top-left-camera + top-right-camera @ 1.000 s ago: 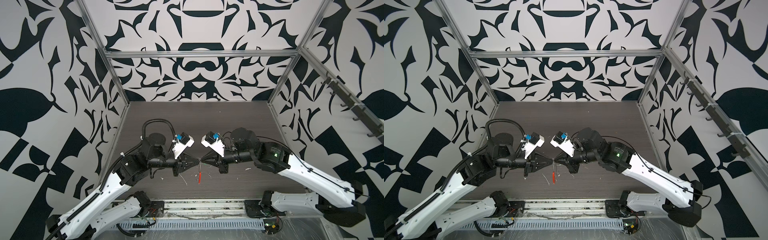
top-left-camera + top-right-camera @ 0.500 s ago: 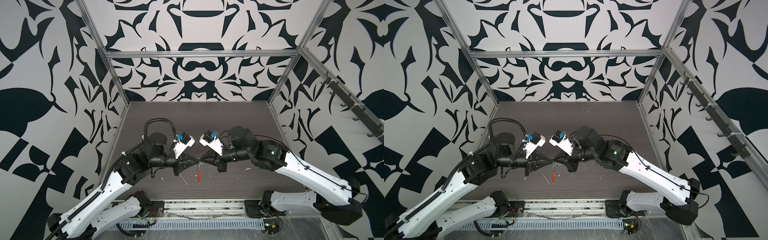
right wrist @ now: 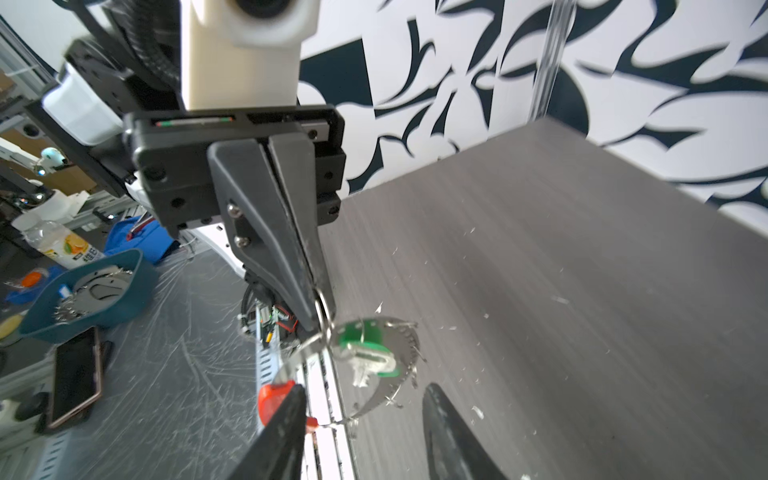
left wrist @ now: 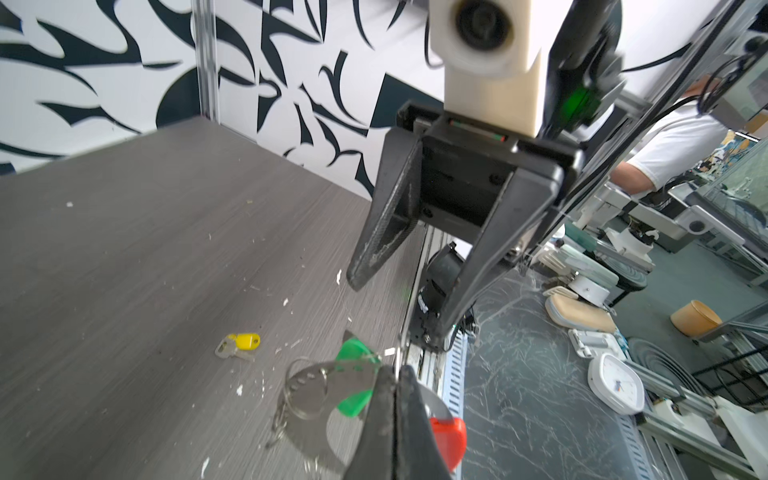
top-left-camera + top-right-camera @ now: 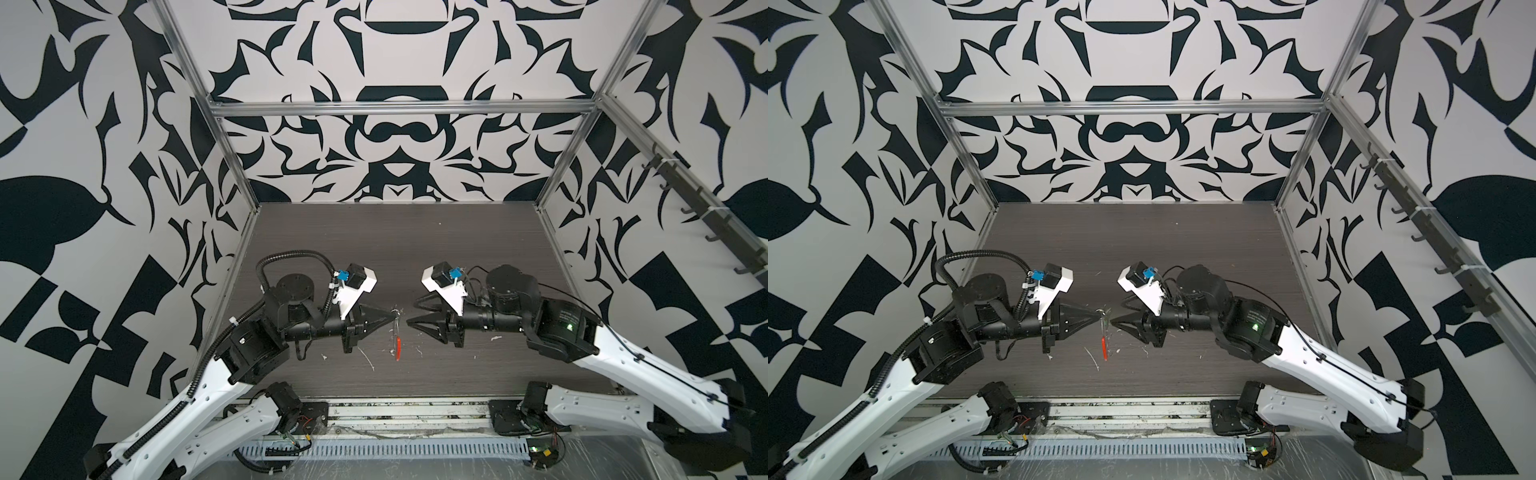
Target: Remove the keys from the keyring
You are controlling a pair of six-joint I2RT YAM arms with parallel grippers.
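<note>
The keyring (image 4: 307, 390) hangs in the air, a thin silver loop with a red sleeve (image 4: 449, 436) on one arc. My left gripper (image 4: 395, 374) is shut on its wire. The green key (image 3: 365, 345) hangs on the loop just past the left gripper (image 3: 320, 320) tip. The yellow key (image 4: 239, 345) lies loose on the table, apart from the loop. My right gripper (image 3: 365, 388) stands open a little to the right of the loop and holds nothing. In both top views the keyring (image 5: 397, 332) (image 5: 1104, 336) dangles between the left gripper (image 5: 392, 319) and the right gripper (image 5: 412, 311).
White flecks (image 5: 368, 357) are scattered over the dark wood table (image 5: 374, 249). The metal rail (image 5: 407, 415) runs along the front edge. Patterned walls close in the back and both sides. Off the table are a blue bowl (image 3: 83, 295) and a phone (image 3: 77, 374).
My right gripper has opened, let go of the loop and drawn back to the right. The left gripper stays shut on the keyring, which now hangs from it alone.
</note>
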